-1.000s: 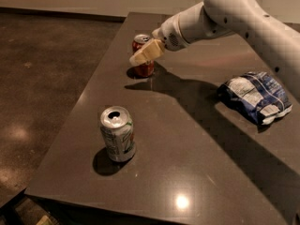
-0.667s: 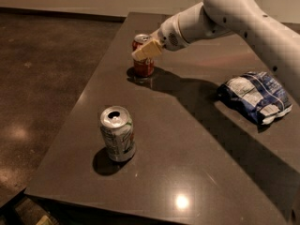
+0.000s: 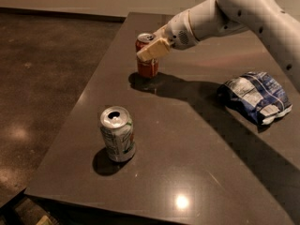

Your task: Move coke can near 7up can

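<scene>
The coke can (image 3: 147,68), red with a silver top, stands upright at the far left part of the dark table (image 3: 187,163). My gripper (image 3: 153,49) reaches in from the right and is shut on the can's upper half. One beige finger (image 3: 153,49) lies across the can's front; the other finger is hidden behind the can. The can's base is at or just above the table top. The 7up can (image 3: 117,134), silver-white and green with an open top, stands upright near the table's front left edge, well apart from the coke can.
A blue and white chip bag (image 3: 256,96) lies at the right side of the table. The table's left edge (image 3: 89,93) drops to a dark floor (image 3: 42,78). My white arm (image 3: 243,8) spans the back right.
The gripper has closed around the coke can's upper part, and the can has shifted slightly to the right with it. The 7up can and the chip bag have not moved.
</scene>
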